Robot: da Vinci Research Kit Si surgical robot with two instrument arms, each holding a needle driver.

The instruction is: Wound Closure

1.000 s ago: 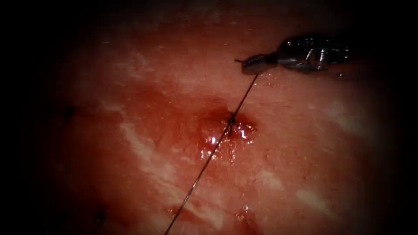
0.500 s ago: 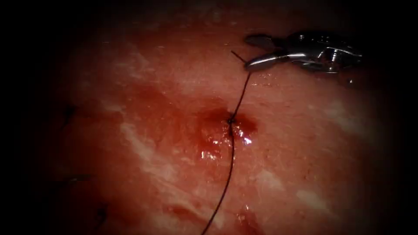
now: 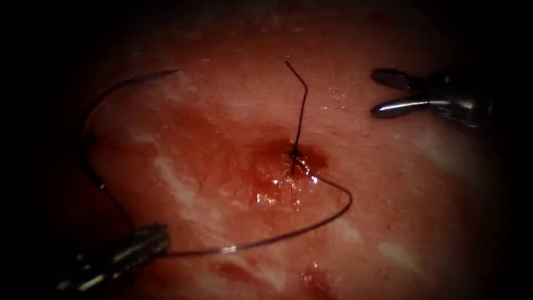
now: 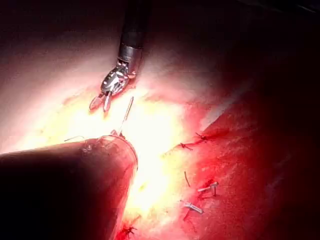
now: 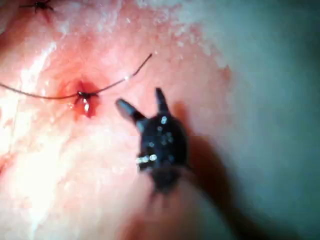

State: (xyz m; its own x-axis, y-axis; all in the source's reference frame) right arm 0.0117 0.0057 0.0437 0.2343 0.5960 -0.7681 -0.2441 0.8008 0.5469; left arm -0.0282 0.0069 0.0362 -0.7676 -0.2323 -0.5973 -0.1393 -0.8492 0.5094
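Right tool [image 3: 380, 94] jaws apart, empty, clear of short thread tail [image 3: 300, 105] standing at knot [image 3: 295, 153]. Left tool [image 3: 139, 244] clamps thread just behind needle; needle arcs above tissue [image 3: 388, 211], outside it.

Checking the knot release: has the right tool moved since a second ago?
Yes. The right tool has let go of the thread, opened, and moved rightward, away from the knot on the tissue. It holds nothing.

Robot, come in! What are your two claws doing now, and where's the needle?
Right tool open, holding nothing. Left tool shut on the thread just behind the needle, needle out of the tissue. Thread loops from the knot.
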